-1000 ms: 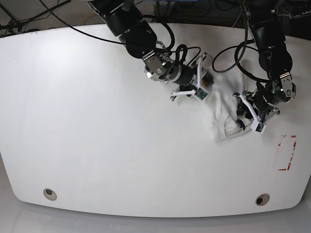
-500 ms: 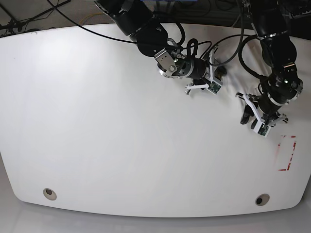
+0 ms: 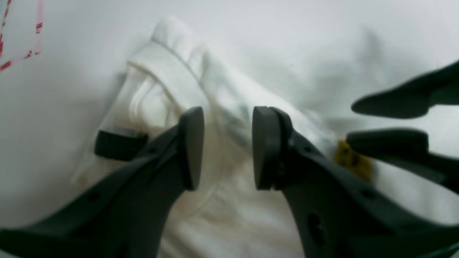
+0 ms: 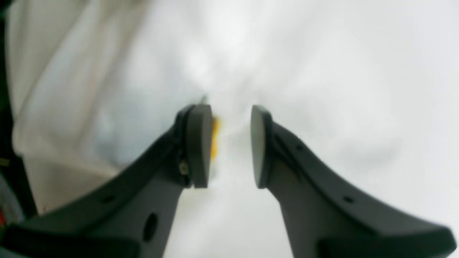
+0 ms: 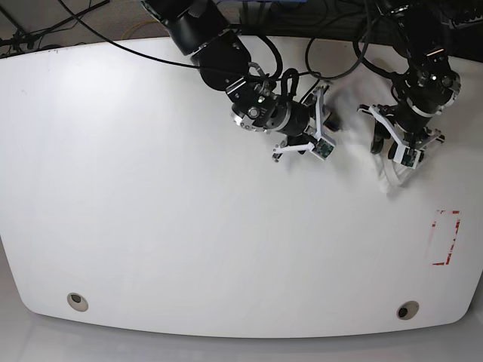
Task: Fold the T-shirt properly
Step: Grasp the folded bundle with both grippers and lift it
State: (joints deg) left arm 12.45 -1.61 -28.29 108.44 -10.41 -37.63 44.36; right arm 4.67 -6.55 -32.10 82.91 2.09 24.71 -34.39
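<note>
Both black arms reach in from the far edge of the broad white rounded table [image 5: 151, 226] and bend toward one another over its far right part. The right gripper [image 5: 323, 124] hangs tilted beside the crumpled white cotton T-shirt [image 5: 362, 136], its dark fingers a narrow gap apart with soft white cloth and a small streak of yellow print in and behind that gap; the blur does not let me tell whether cloth is actually pinched. The left gripper [image 5: 392, 147] points down just on the T-shirt's other side, its two pads parted narrowly above a ribbed white fold in the left wrist view, again with no sure grip to be seen. The T-shirt lies bunched between the two grippers, a pale strip of it trailing toward the near edge. Beyond the T-shirt, toward the table's right rim, sits a red dashed rectangle [image 5: 445, 237]. Black cables [image 5: 332, 45] loop behind the far edge. Compared with half a second ago, the left gripper has risen toward the far edge and the right gripper has moved a little left and toward the near edge.
</note>
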